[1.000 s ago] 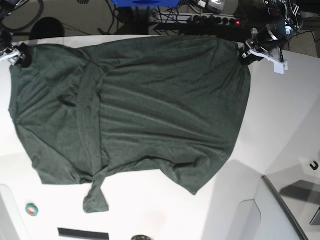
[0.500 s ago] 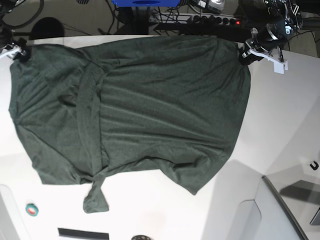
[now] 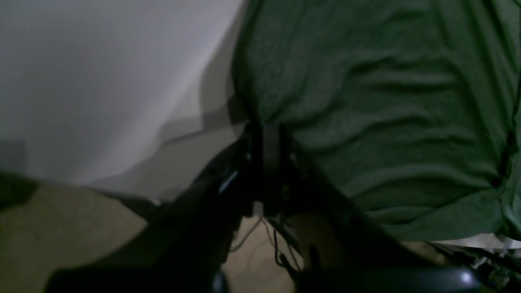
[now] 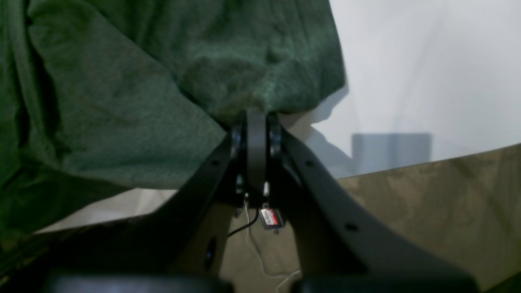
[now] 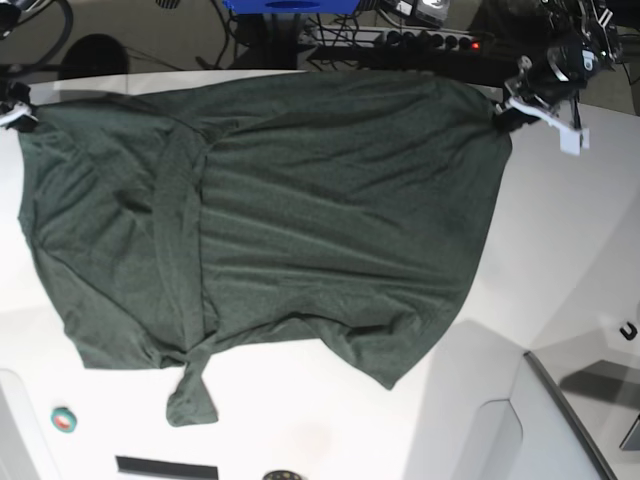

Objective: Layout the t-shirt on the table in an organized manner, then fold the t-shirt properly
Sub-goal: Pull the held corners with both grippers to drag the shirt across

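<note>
Base view: your shirt (image 5: 300, 220) lies spread over the white table (image 5: 560, 250), taking up most of its far and middle area. The cloth is mostly flat, with a long lengthwise fold left of centre and shallow ripples running across the body. A narrow twisted tail of fabric points toward the near edge, just below the lower hem.

Your left gripper (image 5: 503, 113), at the far right corner in this view, has its jaws pressed together on the shirt's corner. Left wrist view: the closed gripper (image 3: 266, 132) meets the cloth edge (image 3: 366, 101), and the fabric bunches into folds where it enters the jaws; bare table (image 3: 101, 81) lies beside it.

Your right gripper (image 5: 22, 105), at the far left corner in the base view, sits at the opposite corner of the shirt. Right wrist view: its jaws (image 4: 256, 122) are drawn tight together with the hem (image 4: 163, 81) gathered at their tips, so it pinches the cloth; table (image 4: 427, 73) shows to the side.

A small teal roll of tape (image 5: 64, 420) rests on the table near the front edge, apart from the shirt. A grey angled panel (image 5: 570, 420) sits at the near right corner.
</note>
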`<state>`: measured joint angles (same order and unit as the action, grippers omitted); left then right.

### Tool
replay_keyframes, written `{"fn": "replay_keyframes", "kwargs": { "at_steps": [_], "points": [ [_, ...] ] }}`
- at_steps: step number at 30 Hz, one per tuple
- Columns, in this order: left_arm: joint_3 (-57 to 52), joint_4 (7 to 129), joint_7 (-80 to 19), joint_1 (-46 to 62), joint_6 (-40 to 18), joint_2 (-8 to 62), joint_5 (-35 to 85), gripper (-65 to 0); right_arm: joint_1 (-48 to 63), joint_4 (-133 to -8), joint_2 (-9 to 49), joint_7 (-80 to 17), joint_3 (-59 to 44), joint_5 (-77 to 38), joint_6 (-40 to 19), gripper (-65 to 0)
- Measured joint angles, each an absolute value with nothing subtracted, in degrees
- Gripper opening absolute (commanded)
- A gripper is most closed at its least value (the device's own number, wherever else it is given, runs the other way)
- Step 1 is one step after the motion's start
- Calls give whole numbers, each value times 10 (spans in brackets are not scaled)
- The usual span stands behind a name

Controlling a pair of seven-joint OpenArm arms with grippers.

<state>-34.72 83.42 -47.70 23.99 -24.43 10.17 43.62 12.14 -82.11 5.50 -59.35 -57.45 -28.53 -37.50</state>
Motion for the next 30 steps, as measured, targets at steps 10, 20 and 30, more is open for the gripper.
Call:
{"fn": "replay_keyframes", "kwargs": {
  "at_steps": [10, 20, 30],
  "points": [
    [-428, 877, -594, 185, -227, 88, 438, -650, 72, -829, 57, -656, -569, -284, -324, -647],
    [-441, 877, -649, 129, -209, 88, 438, -650, 27, -827, 87, -666, -504, -284, -230, -647],
    [-443, 801, -653, 100, -201, 89, 436, -650, -62, -651, 149, -629, -486, -283, -184, -647]
  ]
}}
